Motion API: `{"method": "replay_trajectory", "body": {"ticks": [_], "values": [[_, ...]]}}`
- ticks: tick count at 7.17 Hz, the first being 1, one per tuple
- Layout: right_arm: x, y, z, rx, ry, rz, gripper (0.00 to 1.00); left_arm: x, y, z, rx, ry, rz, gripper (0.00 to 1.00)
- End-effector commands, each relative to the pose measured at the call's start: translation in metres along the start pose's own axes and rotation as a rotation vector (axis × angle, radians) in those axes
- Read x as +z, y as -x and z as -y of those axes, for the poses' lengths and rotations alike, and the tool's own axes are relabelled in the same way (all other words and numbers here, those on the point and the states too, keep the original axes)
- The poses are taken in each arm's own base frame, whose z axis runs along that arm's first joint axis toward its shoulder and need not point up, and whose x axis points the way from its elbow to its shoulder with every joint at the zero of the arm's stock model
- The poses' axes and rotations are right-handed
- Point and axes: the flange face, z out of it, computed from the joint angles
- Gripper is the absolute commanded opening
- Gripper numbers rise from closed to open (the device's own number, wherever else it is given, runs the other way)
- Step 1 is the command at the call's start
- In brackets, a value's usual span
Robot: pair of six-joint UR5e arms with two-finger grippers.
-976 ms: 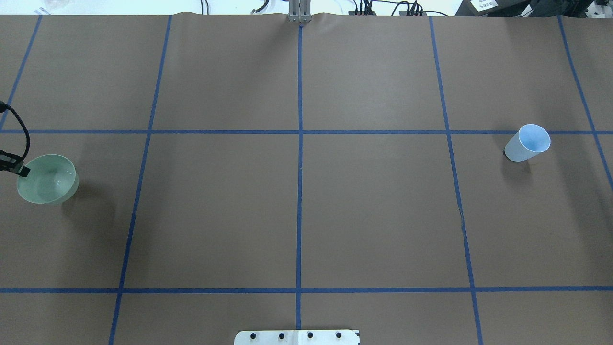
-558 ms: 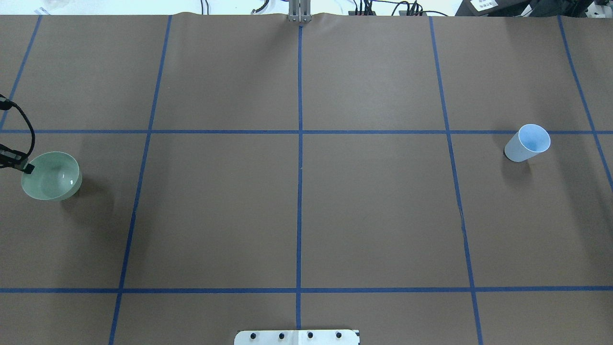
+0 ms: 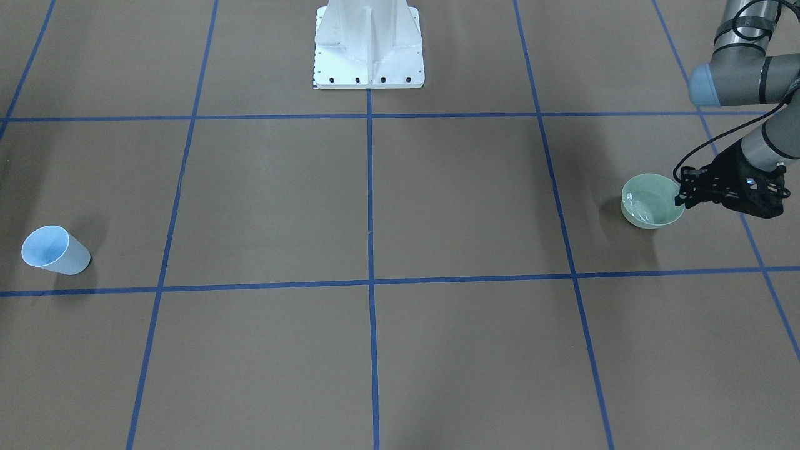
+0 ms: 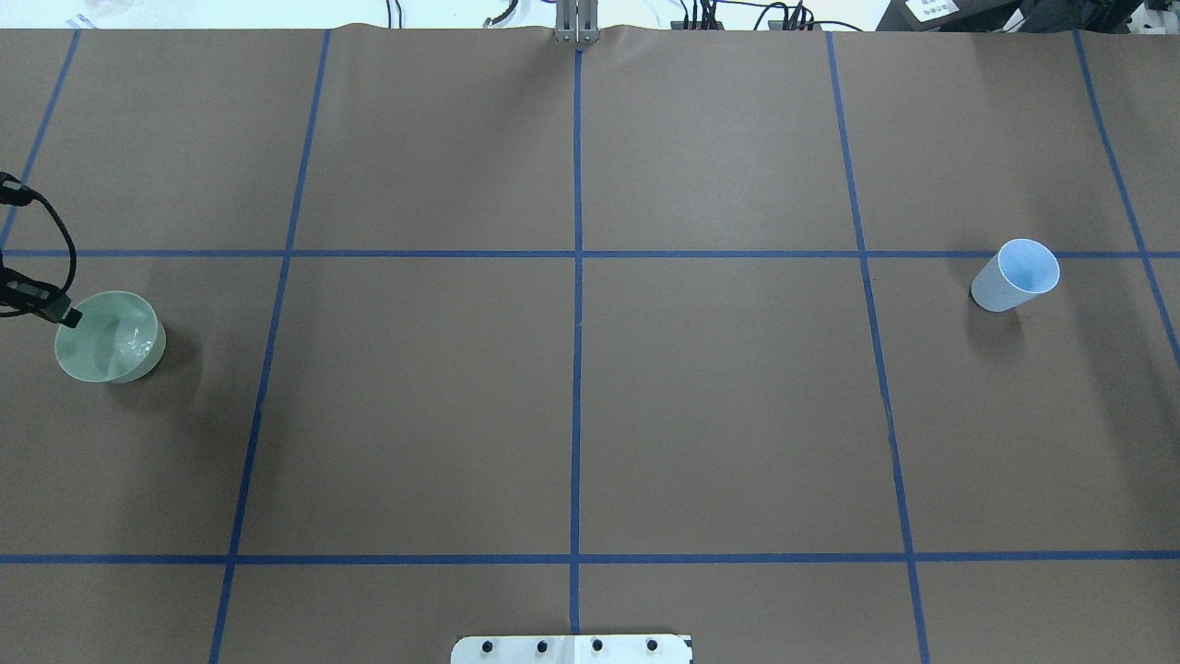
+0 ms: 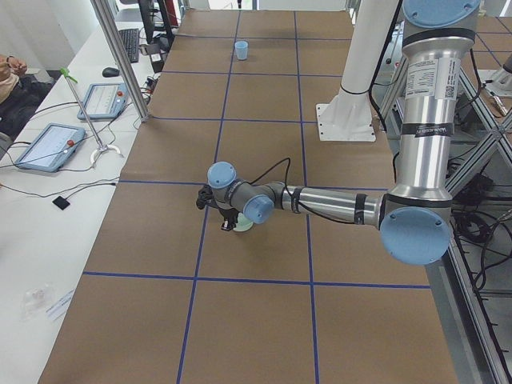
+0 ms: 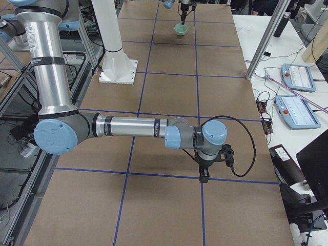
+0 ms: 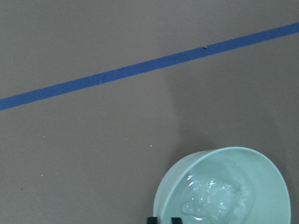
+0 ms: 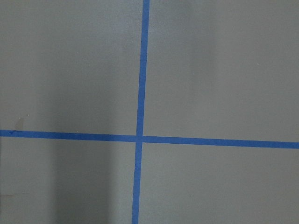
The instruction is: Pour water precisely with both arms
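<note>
the water (image 7: 212,201) lies rippled, with white glints, in the bottom of a pale green bowl (image 4: 88,352) near the left end of the bench (image 4: 590,406). the left claw (image 3: 679,200) is opening at the bowl's rim. the right claw (image 6: 204,176) points down over a blue tape line (image 6: 154,173); i cannot tell whether it is apart or together. 1 light blue paper cup (image 4: 1012,277) stands well apart, at the right end.

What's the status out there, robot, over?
Left gripper opening at green bowl rim. Water rippling inside bowl. Right gripper low over table, open or shut unclear. Nothing seen between bowl and blue cup.
</note>
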Motion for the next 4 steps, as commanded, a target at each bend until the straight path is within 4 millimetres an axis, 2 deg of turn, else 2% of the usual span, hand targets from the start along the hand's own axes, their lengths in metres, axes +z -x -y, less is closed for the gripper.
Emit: {"method": "replay_trajectory", "body": {"ticks": [1, 2, 3, 4], "values": [[0.000, 0.000, 0.000, 0.000, 0.000, 0.001, 1.00, -0.015, 0.001, 0.004, -0.006, -0.029, 0.000, 0.94], [0.001, -0.001, -0.001, 0.001, 0.001, 0.001, 1.00, -0.039, 0.015, 0.008, -0.035, -0.069, 0.007, 1.00], [0.001, 0.000, -0.001, 0.000, 0.000, 0.001, 1.00, -0.072, 0.037, 0.010, -0.082, -0.112, 0.013, 1.00], [0.001, 0.000, -0.001, -0.001, -0.002, 0.001, 1.00, -0.091, 0.047, 0.009, -0.097, -0.124, 0.022, 1.00]]}}
